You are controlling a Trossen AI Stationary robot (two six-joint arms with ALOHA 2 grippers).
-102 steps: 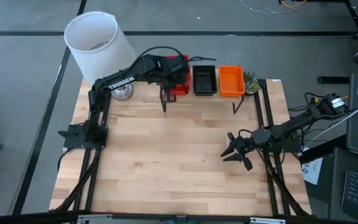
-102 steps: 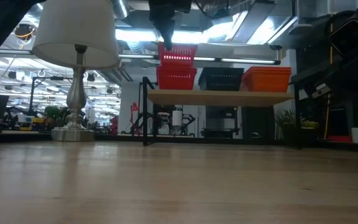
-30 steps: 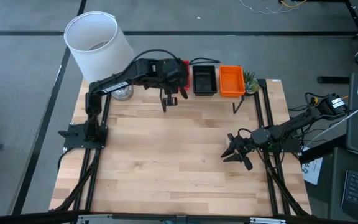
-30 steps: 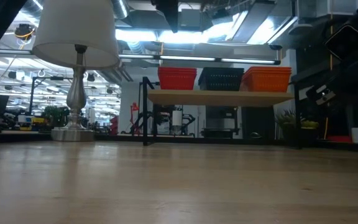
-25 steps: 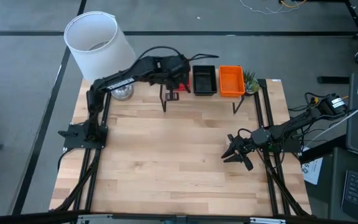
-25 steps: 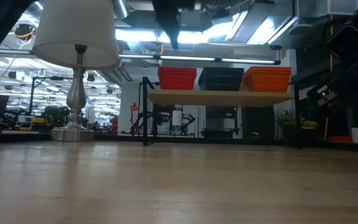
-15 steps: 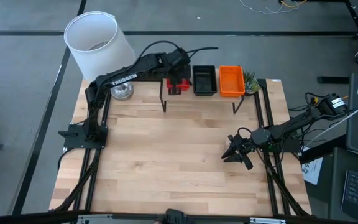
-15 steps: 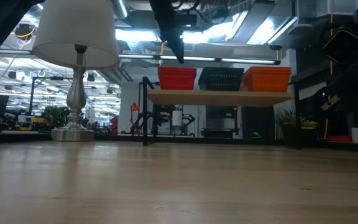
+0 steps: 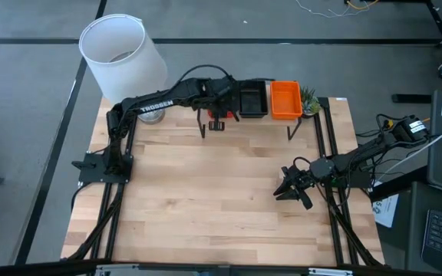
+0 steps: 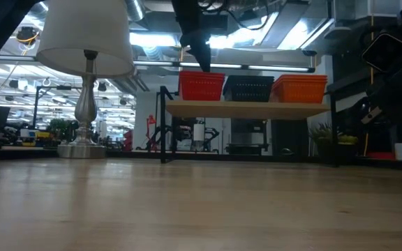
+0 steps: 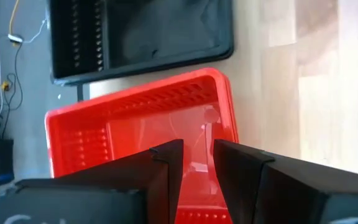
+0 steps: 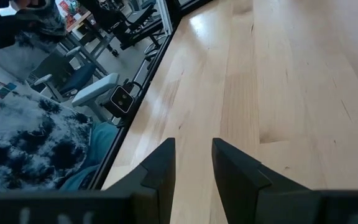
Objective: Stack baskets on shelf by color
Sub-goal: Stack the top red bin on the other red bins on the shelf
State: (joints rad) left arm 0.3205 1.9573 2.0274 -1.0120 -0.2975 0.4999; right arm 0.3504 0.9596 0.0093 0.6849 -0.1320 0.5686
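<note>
1. Since the earlier frames the left arm has stayed over the red stack, shifting only slightly, and the red baskets (image 10: 201, 86) look nudged a bit toward the black baskets (image 10: 248, 88). In the low view the red stack now sits just beside the black one.

2. Left gripper (image 11: 196, 163) is right above the red stack, fingers only a narrow gap apart. Looks like they're over the basket's inside, with no wall between them.

3. Where stuff is: red, black and orange baskets (image 9: 285, 100) all sit in a row on the shelf (image 10: 250, 108).

4. Right gripper (image 9: 290, 188) is parked low over the table (image 9: 206, 192), well away from the shelf, fingers apart, nothing in them.

5. What could go wrong, I reckon: if the fingers catch a wall while pulling away, the red stack could tilt or slide off the shelf edge.

6. Also, pushing further sideways could shove red into black and knock that stack crooked.
</note>
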